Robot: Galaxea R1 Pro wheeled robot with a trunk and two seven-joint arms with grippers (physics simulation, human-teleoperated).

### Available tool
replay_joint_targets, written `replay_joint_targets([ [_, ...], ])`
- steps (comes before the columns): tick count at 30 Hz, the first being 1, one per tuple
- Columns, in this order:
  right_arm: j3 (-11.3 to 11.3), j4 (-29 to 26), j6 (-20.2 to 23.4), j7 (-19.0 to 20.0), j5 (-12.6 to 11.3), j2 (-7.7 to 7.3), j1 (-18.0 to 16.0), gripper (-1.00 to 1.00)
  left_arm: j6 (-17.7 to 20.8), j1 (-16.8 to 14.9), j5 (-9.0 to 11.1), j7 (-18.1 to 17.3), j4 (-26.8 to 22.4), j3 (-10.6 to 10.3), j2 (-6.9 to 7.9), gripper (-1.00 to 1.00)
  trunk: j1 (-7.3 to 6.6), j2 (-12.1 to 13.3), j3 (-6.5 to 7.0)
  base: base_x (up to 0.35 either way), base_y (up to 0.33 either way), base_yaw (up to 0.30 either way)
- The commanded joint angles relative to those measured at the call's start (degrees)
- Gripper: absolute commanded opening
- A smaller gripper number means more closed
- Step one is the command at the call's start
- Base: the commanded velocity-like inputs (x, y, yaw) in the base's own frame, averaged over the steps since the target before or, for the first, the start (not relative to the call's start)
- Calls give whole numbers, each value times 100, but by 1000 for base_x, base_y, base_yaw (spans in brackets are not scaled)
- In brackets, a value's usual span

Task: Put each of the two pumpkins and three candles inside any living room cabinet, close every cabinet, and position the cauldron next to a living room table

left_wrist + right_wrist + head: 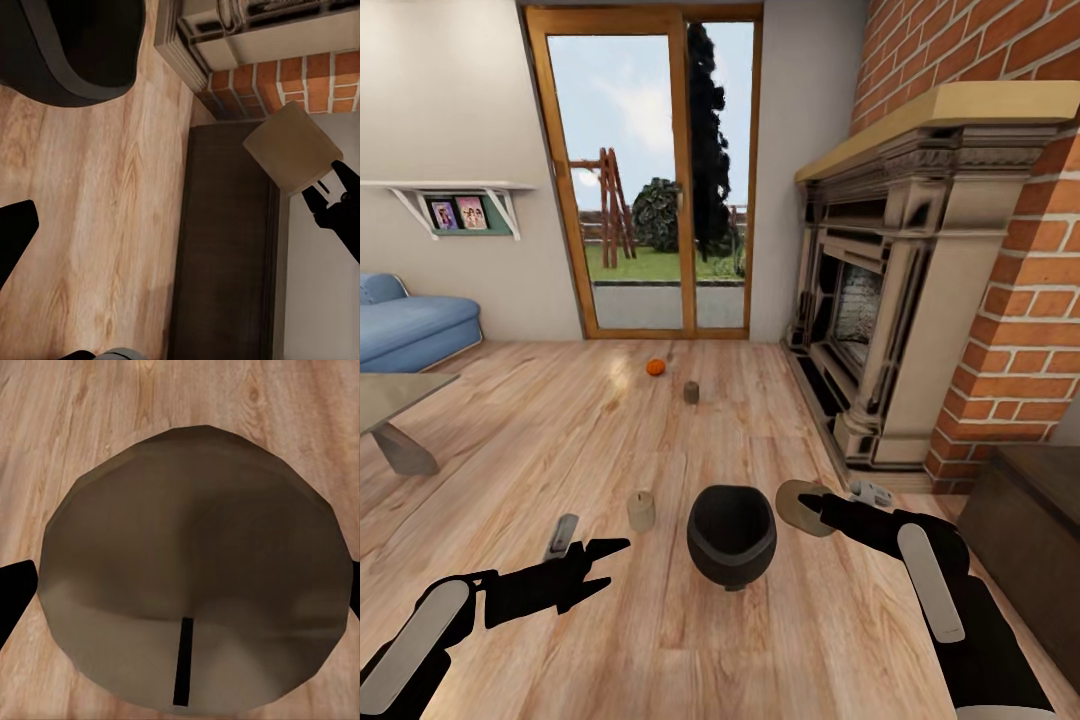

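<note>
Left fingers spread, empty, left of cauldron. One candle upright on floor just left of cauldron; pumpkin and second candle well beyond it. Right fingers pinching third candle, right of cauldron.

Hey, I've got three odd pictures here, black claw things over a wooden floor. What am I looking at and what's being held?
It's a simulated two-armed robot. The big picture comes from its head camera; the other two from cameras near each pincer. On the floor stand a black cauldron, a candle beside it, another candle and a pumpkin farther off toward the glass door. The right pincer is shut on a third candle, seen end-on with its wick in the right wrist picture. The left pincer is open and empty. A dark cabinet sits at right, by the fireplace.
</note>
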Motion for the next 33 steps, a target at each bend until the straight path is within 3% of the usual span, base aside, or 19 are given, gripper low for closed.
replay_joint_targets([
  [1, -3, -4, 22, -38, -52, 0, -4, -100, 8, -3, 45, 38, -3, -6, 4, 100, -1, -3, -6, 41, 19, 0],
  [14, -4, 173, 14, -36, -38, 4, -4, -100, 8, -3, 45, 40, -3, -6, 3, 100, -1, -3, 0, 246, 116, -17],
  [33, -12, 242, 14, 199, -23, 0, -2, -100, 8, -3, 45, 38, -3, -6, 4, 100, -1, -3, 110, 65, 52, -221],
])
